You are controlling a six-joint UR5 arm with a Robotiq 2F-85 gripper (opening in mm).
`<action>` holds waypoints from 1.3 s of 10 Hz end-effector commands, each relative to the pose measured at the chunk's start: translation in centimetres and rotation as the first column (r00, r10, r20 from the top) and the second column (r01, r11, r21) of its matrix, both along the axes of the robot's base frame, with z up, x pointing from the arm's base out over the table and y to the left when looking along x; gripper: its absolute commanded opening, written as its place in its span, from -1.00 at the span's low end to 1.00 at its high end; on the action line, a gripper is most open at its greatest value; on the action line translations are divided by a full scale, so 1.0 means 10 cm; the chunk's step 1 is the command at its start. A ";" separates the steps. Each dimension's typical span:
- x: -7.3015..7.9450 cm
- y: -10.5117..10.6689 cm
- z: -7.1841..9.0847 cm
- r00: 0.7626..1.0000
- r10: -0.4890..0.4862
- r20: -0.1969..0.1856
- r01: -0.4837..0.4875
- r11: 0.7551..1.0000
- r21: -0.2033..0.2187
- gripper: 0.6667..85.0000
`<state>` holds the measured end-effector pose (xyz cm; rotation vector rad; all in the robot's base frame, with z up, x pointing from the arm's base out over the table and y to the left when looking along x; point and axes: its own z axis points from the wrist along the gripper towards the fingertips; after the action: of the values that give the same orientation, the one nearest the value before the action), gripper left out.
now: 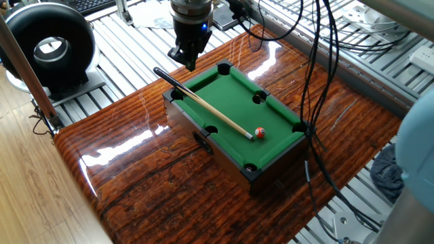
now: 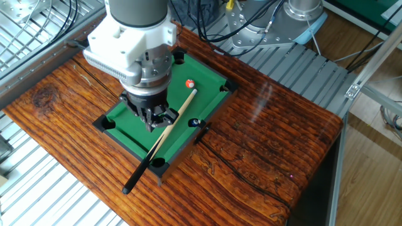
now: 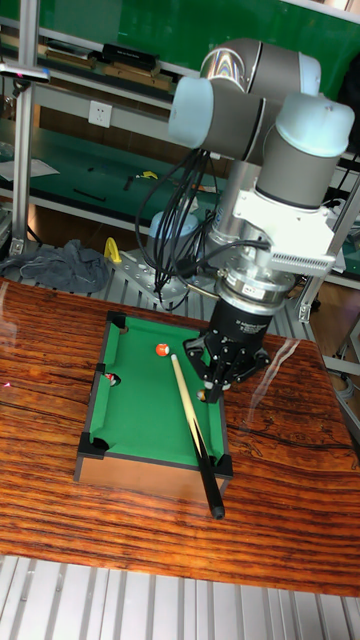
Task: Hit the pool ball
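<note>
**Pool ball waiting at the cue tip, claw hanging near the butt end**

Pool ball [image 1: 259, 132], orange-red with a white spot, is sitting on the green felt of the miniature pool table [image 1: 280, 158], touching or just shy of the pale tip of the cue stick [image 1: 203, 104]. I am reading the same thing in the other fixed view, where the pool ball [image 2: 189, 83] is lying just beyond the tip. The cue is lying diagonally across the felt, with its black butt sticking out past a corner pocket and over the wooden tabletop [image 1: 142, 183].

I am judging the risks from here. The cue is lying loose on the rail, so a nudge from the side would be swinging the tip off the ball rather than driving it. A push not running along the shaft would be giving a glancing hit, or none. Coming down too low could be jamming the fingers into the rail or tipping the butt off the table.

The gripper [image 3: 219, 373] is hanging above the butt half of the cue. I am seeing nothing pinched, and I cannot tell how far apart its short dark fingers are standing, nor whether they are brushing the shaft.
</note>
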<state>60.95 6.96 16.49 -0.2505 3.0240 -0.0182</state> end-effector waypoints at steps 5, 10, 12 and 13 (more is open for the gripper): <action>0.38 0.05 -0.02 1.000 0.013 -0.010 -0.013 0.999 0.030 -0.98; 0.54 0.08 -0.13 0.999 0.024 -0.025 -0.023 0.999 0.026 -0.95; 0.57 0.10 -0.18 0.999 0.029 -0.023 -0.028 0.999 0.035 -0.94; 0.63 0.10 -0.18 0.999 0.036 -0.007 -0.036 0.999 0.036 -0.92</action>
<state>66.37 7.61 15.02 -0.2945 3.0372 0.0144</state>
